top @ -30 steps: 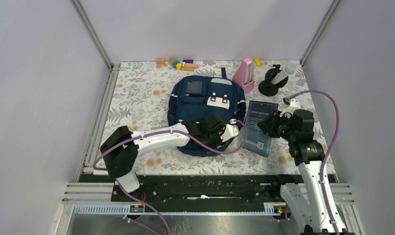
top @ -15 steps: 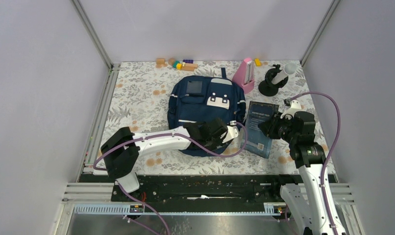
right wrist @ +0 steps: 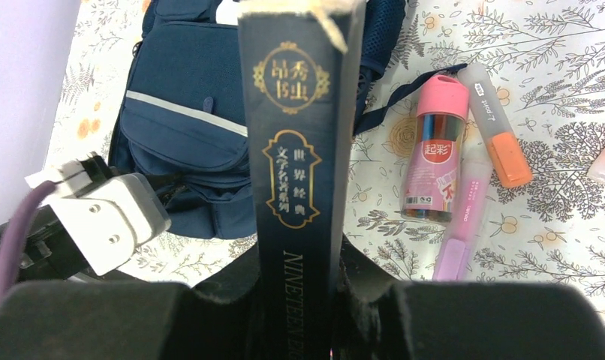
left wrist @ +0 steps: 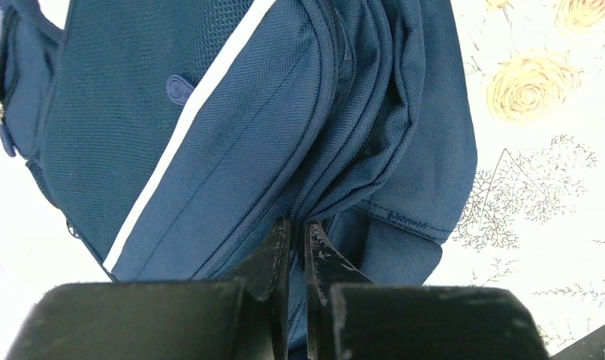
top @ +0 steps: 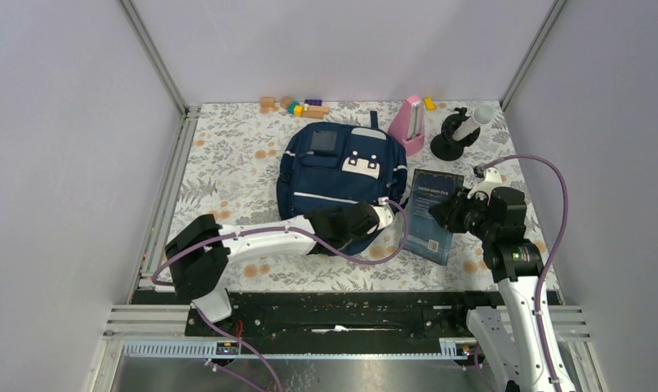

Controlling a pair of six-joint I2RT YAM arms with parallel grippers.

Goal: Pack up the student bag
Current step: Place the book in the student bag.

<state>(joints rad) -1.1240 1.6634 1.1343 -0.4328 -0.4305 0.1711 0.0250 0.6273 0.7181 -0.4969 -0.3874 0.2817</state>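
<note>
We see the student bag [top: 342,171] lying flat directly ahead of our left gripper [left wrist: 298,234]. Its jaws are closed to a slit at the bag's zip seam, and they pinch the fabric. Our right gripper [right wrist: 296,274] clamps a dark blue book [right wrist: 299,150] by its spine, with the bag beyond it to the left. To the right of that gripper lie a pink-capped tube [right wrist: 433,157] and an orange highlighter [right wrist: 496,135].

Overhead and close wrist views of bag [top: 326,184]
</note>
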